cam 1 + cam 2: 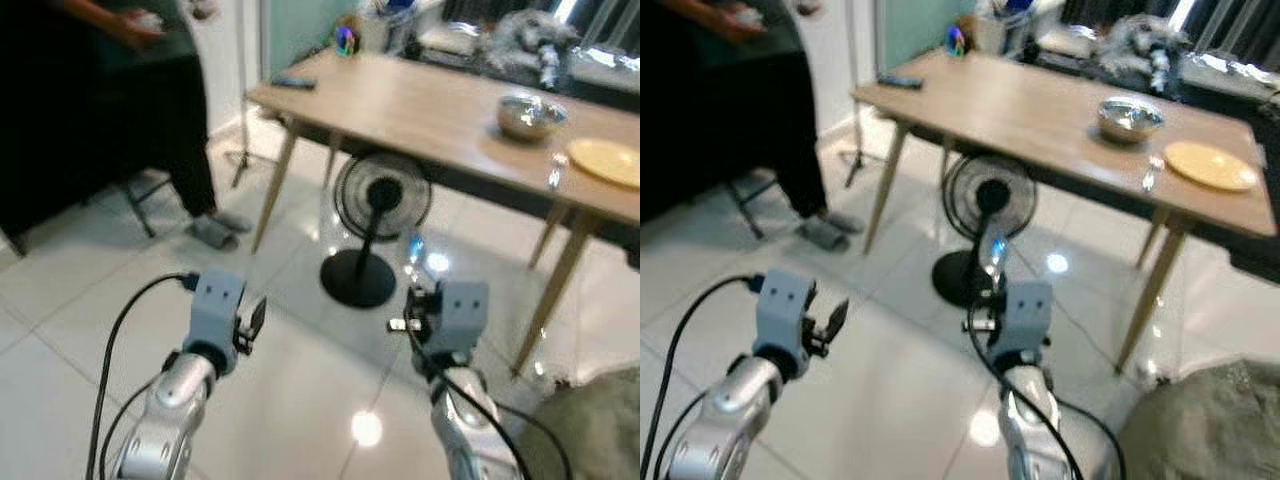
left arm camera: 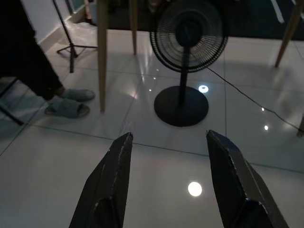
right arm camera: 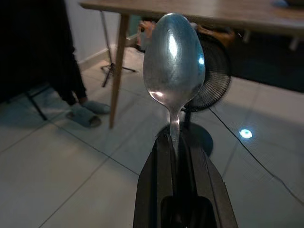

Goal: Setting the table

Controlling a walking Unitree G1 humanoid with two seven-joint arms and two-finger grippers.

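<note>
In the head views, a wooden table point(image 1: 420, 110) is seen ahead, bearing a steel bowl point(image 1: 530, 116) and a yellow plate point(image 1: 606, 160); a fan point(image 1: 375, 215) stands beneath it.

In the left wrist view, the left gripper point(image 2: 168, 185) is held wide apart above the floor before the table.

In the right wrist view, a spoon point(image 3: 174, 71) is clamped upright by the right gripper point(image 3: 175, 156), short of the table.
</note>
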